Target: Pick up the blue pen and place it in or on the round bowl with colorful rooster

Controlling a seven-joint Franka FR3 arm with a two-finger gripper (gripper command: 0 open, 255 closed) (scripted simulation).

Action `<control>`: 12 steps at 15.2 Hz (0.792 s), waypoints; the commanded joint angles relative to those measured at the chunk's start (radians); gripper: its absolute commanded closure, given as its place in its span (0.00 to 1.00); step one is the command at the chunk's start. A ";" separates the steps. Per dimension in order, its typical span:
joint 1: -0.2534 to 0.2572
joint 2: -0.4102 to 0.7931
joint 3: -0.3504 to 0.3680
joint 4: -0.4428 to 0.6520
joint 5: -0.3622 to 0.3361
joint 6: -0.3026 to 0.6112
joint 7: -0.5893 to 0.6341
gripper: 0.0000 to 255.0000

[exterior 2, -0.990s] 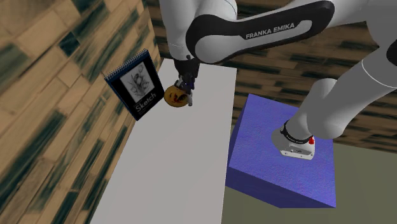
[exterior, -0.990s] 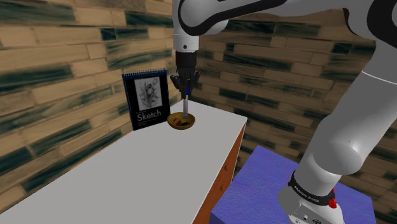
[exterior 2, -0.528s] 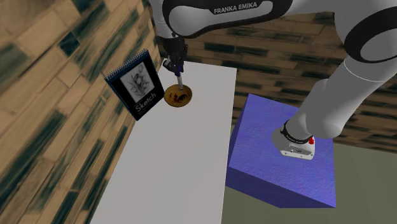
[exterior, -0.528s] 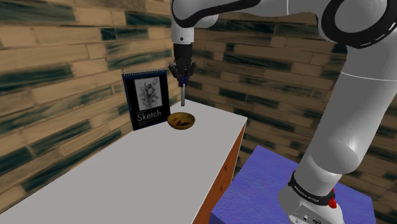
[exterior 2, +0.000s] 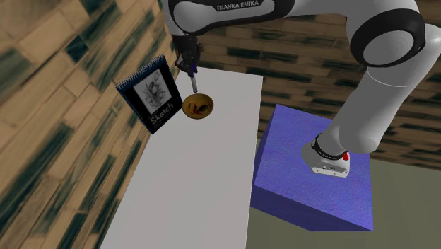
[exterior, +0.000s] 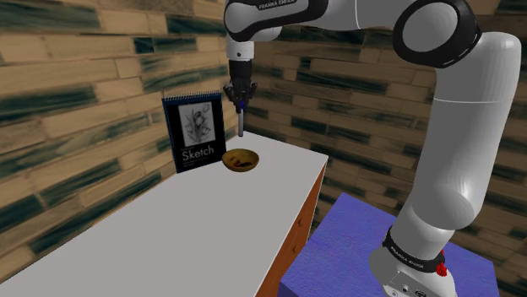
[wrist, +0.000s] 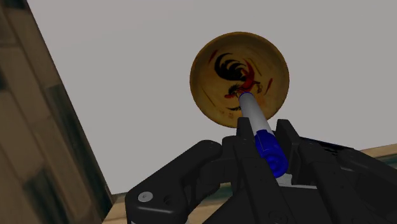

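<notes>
Well above the rim of the bowl (wrist: 202,61), pen (wrist: 255,117) between fingers (wrist: 288,136)

The white arm (exterior: 460,143) rises from its base at five o'clock in the shoulder view, bends at the elbow near one o'clock and stretches across to eleven o'clock, where the wrist turns straight down. The black gripper (exterior: 240,95) points downward, its jaws closed on the blue pen (exterior: 241,121), which hangs tip-down from them.
</notes>
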 commanded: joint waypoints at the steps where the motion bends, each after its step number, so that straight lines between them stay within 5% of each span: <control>1: -0.001 0.002 -0.001 -0.024 0.000 0.026 -0.002 1.00; 12: -0.002 0.018 -0.003 -0.150 -0.004 0.168 0.000 1.00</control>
